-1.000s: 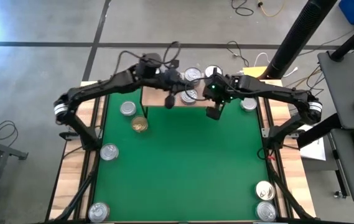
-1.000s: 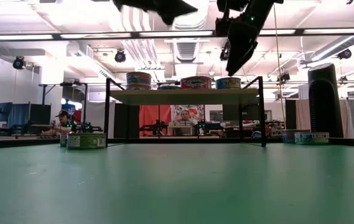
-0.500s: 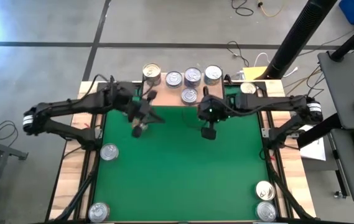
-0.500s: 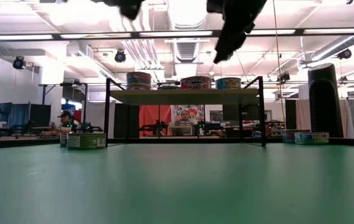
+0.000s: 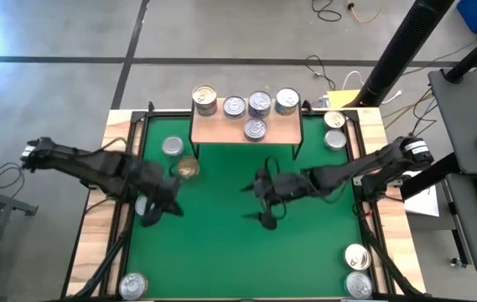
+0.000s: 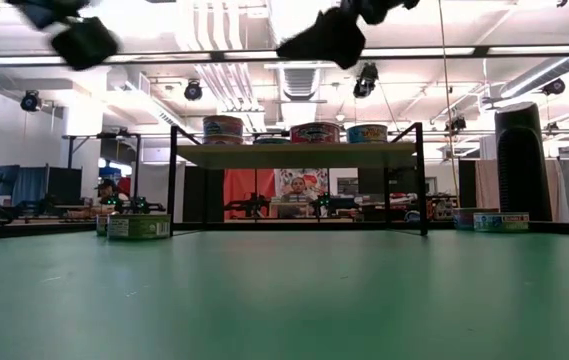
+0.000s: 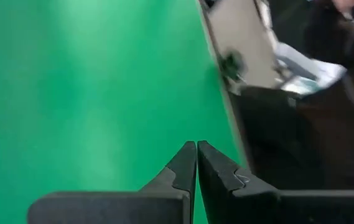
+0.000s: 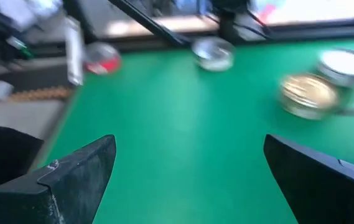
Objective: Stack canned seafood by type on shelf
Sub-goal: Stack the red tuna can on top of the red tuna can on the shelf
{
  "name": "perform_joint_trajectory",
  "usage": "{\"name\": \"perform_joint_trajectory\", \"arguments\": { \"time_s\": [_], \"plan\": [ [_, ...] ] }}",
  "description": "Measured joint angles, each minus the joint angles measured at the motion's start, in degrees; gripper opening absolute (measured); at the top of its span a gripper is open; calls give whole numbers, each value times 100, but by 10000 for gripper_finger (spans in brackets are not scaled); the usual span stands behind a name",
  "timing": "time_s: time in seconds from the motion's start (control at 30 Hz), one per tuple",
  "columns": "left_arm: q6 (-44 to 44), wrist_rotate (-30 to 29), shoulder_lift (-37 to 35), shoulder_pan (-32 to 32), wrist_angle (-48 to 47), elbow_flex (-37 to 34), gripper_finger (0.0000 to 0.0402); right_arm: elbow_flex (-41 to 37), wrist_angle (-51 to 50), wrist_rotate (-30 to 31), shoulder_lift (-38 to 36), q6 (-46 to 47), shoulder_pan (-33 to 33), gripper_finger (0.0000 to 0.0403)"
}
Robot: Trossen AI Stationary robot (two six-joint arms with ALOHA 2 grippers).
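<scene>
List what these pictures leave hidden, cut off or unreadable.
- Can labels on the shelf: too small to read in the low view, and the high view shows only their tops.
- Left gripper and right gripper: cut off by the top edge in the low view.
- Tin at the mat's left edge: partly hidden by the left arm in the high view.

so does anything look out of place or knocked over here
Nothing is tipped, spilled or damaged. More than five cans sit upright on the shelf, four places in a row and one in front, some stacked. The other cans sit upright around the mat edges. Both grippers, left shut and right open, hold nothing.
</scene>
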Motion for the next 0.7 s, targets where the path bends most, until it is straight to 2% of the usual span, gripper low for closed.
{"name": "perform_joint_trajectory", "arguments": {
  "time_s": [0.1, 0.17, 0.3, 0.43, 0.57, 0.7],
  "plan": [
    [-1144, -59, 12, -912, 19, -231, 0, -151, 860, 111, 323, 169, 319, 400],
    [-1805, -372, 110, -1661, 37, -354, 0, -133, 1132, 372, 551, 269, 498, 400],
    [-2584, -993, 433, -3075, 71, -430, 0, 257, 1105, 790, 1152, 451, 767, 400],
    [-3591, -1443, 860, -3943, 73, -439, 0, 834, 1066, 804, 1847, 613, 945, 400],
    [-4628, -1179, 1388, -4405, 71, -439, 0, 1551, 814, 892, 2408, 650, 1075, 400],
    [-5259, -46, 2012, -4717, 45, -396, 0, 2352, -210, 1778, 2816, 688, 1206, 400]
  ]
}}
